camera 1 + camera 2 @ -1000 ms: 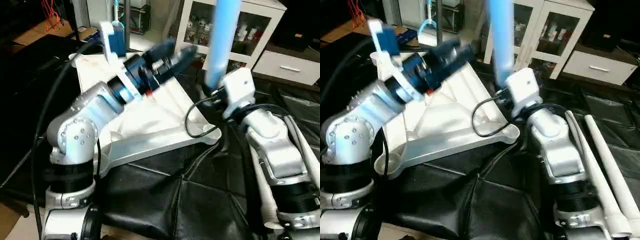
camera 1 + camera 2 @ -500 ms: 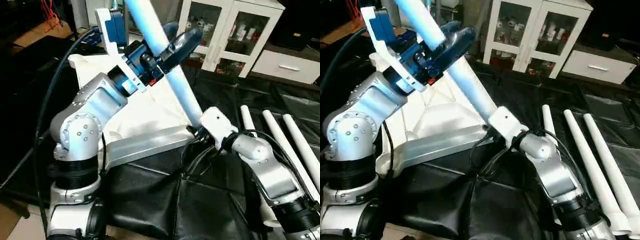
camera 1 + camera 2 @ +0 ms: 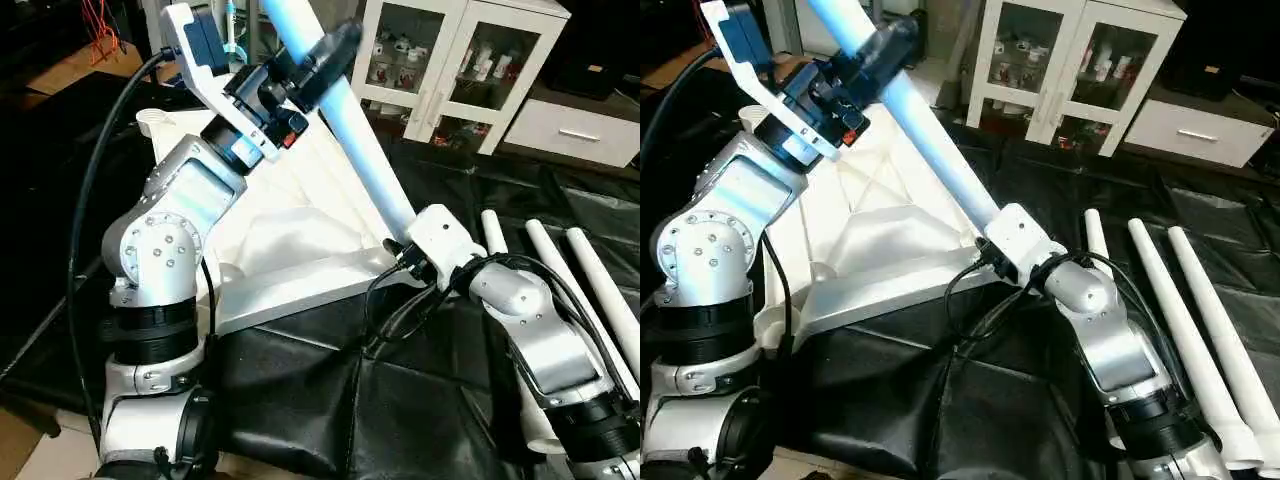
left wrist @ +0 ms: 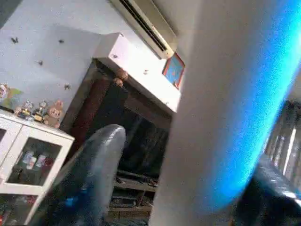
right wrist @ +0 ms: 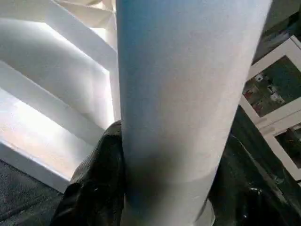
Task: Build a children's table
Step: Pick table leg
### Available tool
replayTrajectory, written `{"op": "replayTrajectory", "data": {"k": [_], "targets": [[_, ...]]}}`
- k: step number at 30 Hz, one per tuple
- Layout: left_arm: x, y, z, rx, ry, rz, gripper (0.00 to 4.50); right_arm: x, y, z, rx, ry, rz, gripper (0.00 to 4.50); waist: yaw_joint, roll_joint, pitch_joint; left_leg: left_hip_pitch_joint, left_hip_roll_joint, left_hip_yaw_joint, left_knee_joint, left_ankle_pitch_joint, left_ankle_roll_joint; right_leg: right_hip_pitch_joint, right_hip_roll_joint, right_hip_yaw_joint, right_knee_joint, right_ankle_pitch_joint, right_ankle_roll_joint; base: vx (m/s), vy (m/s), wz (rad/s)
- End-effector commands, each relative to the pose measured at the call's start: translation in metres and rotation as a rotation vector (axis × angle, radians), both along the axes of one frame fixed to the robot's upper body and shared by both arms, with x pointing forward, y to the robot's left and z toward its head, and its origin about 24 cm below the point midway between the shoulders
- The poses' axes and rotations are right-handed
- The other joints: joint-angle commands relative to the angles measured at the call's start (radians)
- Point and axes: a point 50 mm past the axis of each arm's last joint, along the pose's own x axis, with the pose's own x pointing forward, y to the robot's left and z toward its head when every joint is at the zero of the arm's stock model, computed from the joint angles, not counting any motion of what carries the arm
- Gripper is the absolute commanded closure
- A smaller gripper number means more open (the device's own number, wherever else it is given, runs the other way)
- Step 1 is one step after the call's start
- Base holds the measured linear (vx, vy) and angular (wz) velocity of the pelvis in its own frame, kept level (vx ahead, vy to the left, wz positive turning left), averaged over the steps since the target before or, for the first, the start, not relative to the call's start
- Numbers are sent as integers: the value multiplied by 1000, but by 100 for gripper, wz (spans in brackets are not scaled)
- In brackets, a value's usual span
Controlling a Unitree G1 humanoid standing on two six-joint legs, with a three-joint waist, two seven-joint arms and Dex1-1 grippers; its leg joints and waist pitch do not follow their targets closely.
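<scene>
We have both arms on one white leg [image 3: 365, 165] now, and it leans much as it did half a second ago, where a second back it stood near upright and blurred above the right wrist. Our left gripper [image 3: 318, 62] was spread wide and clear of the leg then; now its black fingers [image 4: 91, 181] sit either side of the leg's upper stretch, one finger each side in the left wrist view, though we cannot tell whether they are clamped tight yet. Our right gripper [image 5: 164, 188] grips the leg's lower end, dark fingers [image 5: 96, 183] pressed against the tube, the same hold as before.

The tabletop [image 3: 875, 215] lies underside up on the black cover [image 3: 400, 400], just below and beside the right gripper, its ribs showing; the leg slants up over it from near its closest corner. Three more legs [image 3: 1185, 330] lie side by side on the cover, out past our right forearm.

Beyond the left gripper stands a white glass-door cabinet [image 3: 455, 75] with small items on its shelves, too small to make out.
</scene>
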Motion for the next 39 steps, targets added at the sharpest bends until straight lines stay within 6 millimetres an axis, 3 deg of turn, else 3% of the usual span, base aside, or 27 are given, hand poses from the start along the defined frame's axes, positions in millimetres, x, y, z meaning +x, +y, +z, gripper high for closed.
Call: {"op": "replayTrajectory", "data": {"k": [1,2,3,4,5,6,8,9,14,15,20,25,26,31,39], "targets": [[4,0,6,-14,-8,30,153,5,-2,16,20,-68,-15,264,1,23,-69,15,20,-13,-66,-142,-24,55,-53,40,-60,-50,-189,0,0,0],[4,1,7,-19,-8,36,159,5,-2,17,20,-70,-15,264,-2,4,-70,14,20,-11,-65,-140,-21,56,-51,40,-62,-56,-184,0,0,0],[4,0,7,-23,-9,34,159,5,-2,17,19,-71,-14,264,1,15,-69,16,21,-12,-66,-138,-21,54,-54,41,-60,-63,-184,0,0,0],[4,1,8,-25,-16,36,164,5,-2,17,19,-74,-15,264,1,16,-69,15,21,-13,-65,-134,-22,54,-53,41,-59,-59,-184,0,0,0],[4,1,8,-33,-18,38,173,6,-2,17,18,-78,-16,264,0,8,-69,14,21,-11,-64,-129,-19,55,-53,41,-59,-56,-181,0,0,0],[4,2,10,-38,-31,50,196,6,-2,18,14,-86,-17,264,2,13,-69,14,21,-12,-65,-125,-19,55,-54,41,-59,-58,-181,0,0,0],[2,4,13,-83,-45,58,206,6,0,22,47,-96,1,264,1,11,-69,13,21,-11,-63,-127,-16,54,-55,42,-60,-61,-181,0,0,0],[1,6,15,-99,-59,68,217,6,1,24,70,-102,9,208,2,18,-69,16,21,-12,-64,-129,-17,53,-55,42,-59,-58,-183,0,0,0],[-1,7,21,-121,-116,96,248,5,1,28,69,-129,7,174,0,14,-68,14,20,-11,-64,-141,-17,54,-53,42,-61,-71,-174,0,0,0],[-2,8,24,-140,-133,102,273,6,0,29,62,-147,-1,152,0,9,-69,15,21,-11,-64,-136,-17,53,-53,41,-61,-70,-172,0,0,0],[-4,14,32,-192,-186,160,311,7,-1,39,27,-279,-22,109,0,10,-69,12,20,-11,-63,-131,-24,53,-54,41,-61,-75,-162,0,0,0],[0,21,32,-212,-179,210,320,-3,15,54,111,-396,52,65,-5,15,-69,12,20,-13,-64,-146,-19,51,-51,41,-60,-74,-146,0,0,0],[0,21,31,-212,-180,210,320,-3,16,52,109,-387,48,53,-4,21,-69,16,21,-13,-65,-148,-20,49,-50,40,-59,-67,-150,0,0,0],[0,20,31,-222,-178,203,320,-3,14,49,89,-392,33,22,-1,18,-68,16,20,-12,-66,-166,-30,50,-50,41,-61,-79,-152,0,0,0],[4,35,38,-294,-178,250,321,-13,23,52,127,-445,108,21,-3,16,-69,14,18,-13,-65,-157,-24,49,-50,41,-59,-68,-145,0,0,0]]}}
